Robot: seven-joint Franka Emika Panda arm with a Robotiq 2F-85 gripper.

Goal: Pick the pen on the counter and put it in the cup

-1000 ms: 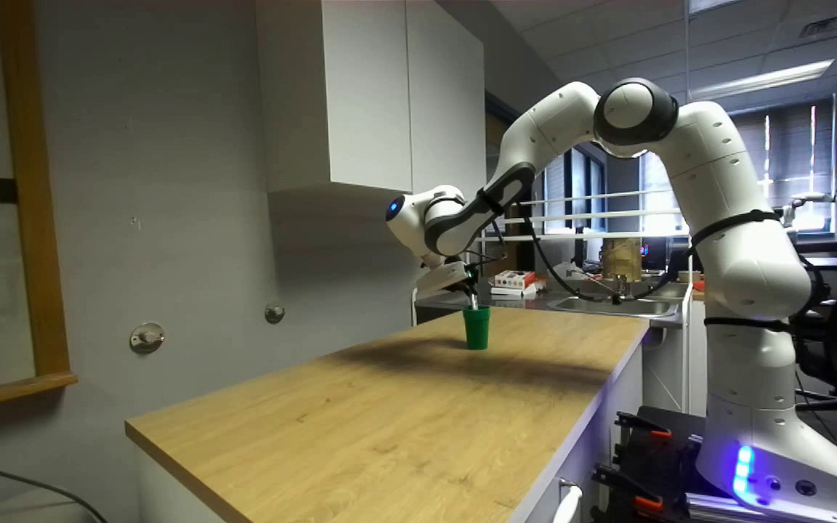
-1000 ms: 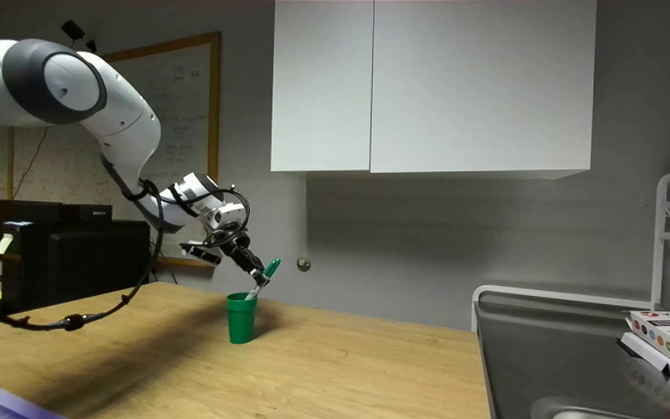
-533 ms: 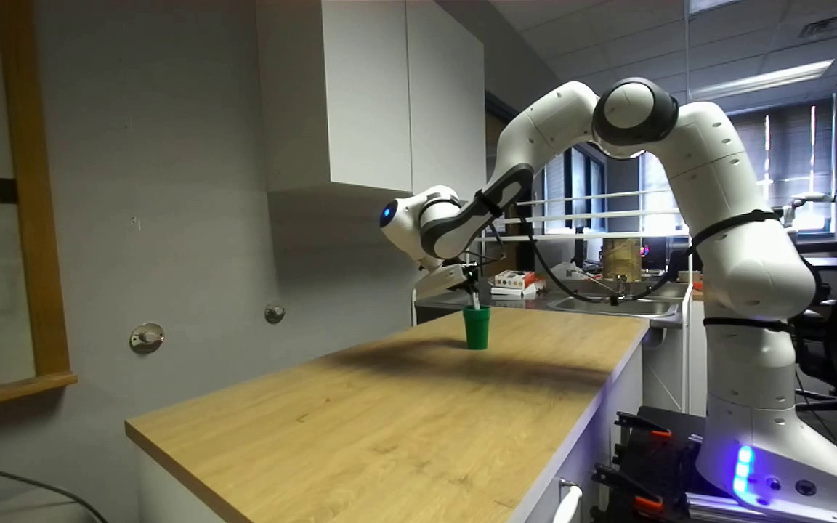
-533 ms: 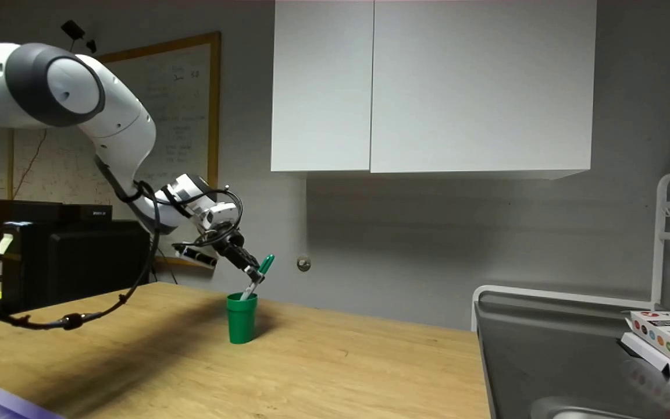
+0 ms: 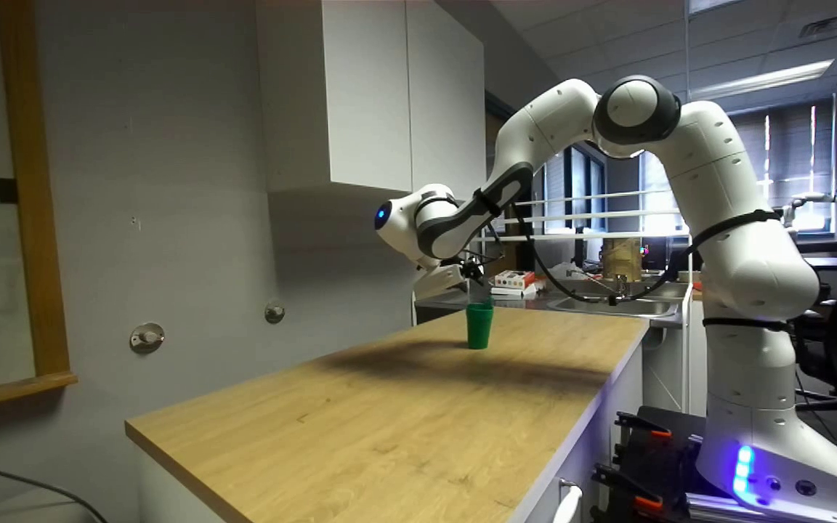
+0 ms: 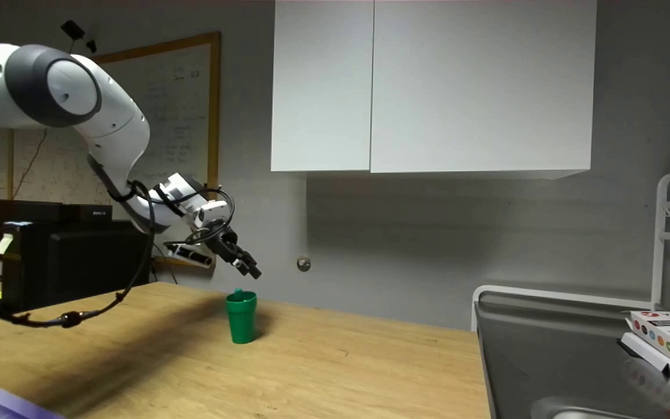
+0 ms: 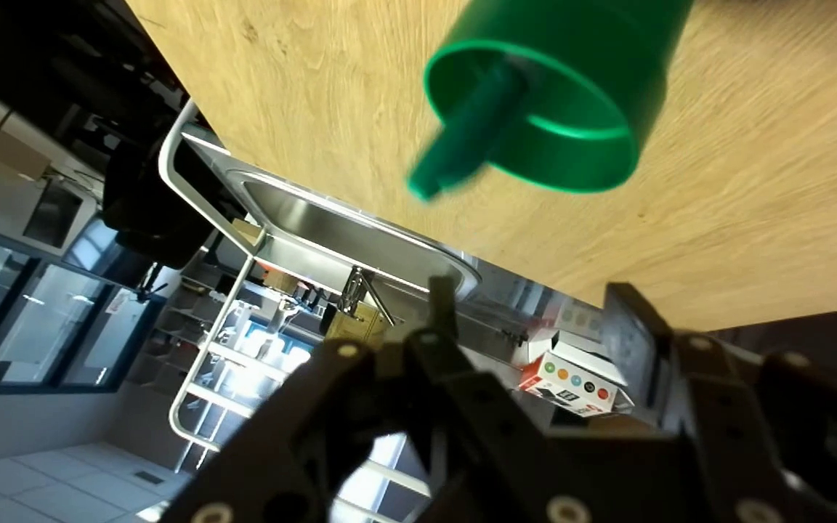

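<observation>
The green cup [image 6: 242,320] stands upright on the wooden counter [image 6: 341,372]; it also shows in an exterior view [image 5: 479,328] and in the wrist view [image 7: 600,43]. The pen [image 7: 473,134] is inside the cup, leaning, with its blurred green cap end above the rim; its lower part is hidden by the cup. In an exterior view only a small green tip of the pen [image 6: 238,293] shows over the rim. My gripper [image 7: 533,298] is open and empty, fingers wide apart. In an exterior view the gripper [image 6: 253,270] is just above the cup, apart from it.
A white wall cabinet [image 6: 480,87] hangs above the counter at the wall. A metal sink [image 7: 346,225] and a red and white box [image 7: 571,381] lie beyond the counter's end. A white rack [image 6: 659,238] stands there too. A cable hangs from the arm.
The gripper has opened and let go of the pen, which has dropped deeper into the cup. The arm has shifted slightly, left in both exterior views. The cup has moved slightly.
</observation>
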